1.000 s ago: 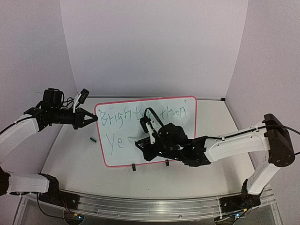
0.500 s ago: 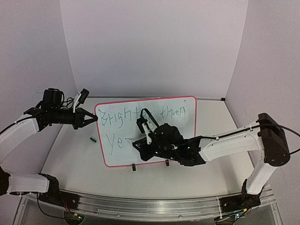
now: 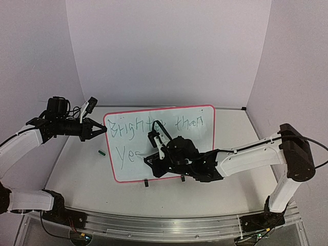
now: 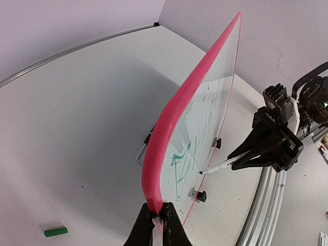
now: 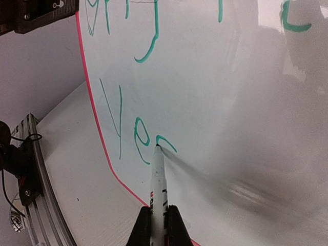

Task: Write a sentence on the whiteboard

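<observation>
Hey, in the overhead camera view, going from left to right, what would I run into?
In order: left end effector → green sentence, at "Yes" → right end effector → whiteboard, its right rim → right arm's elbow.

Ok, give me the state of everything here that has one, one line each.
whiteboard, standing on its long edge, clamped at one side.
sentence, unfinished; second line barely begun.
marker, uncapped, tip on the whiteboard.
small green piece, lying loose on the table, apart from the whiteboard.
left tool, shut on the whiteboard's frame.
right tool, shut on the marker.
</observation>
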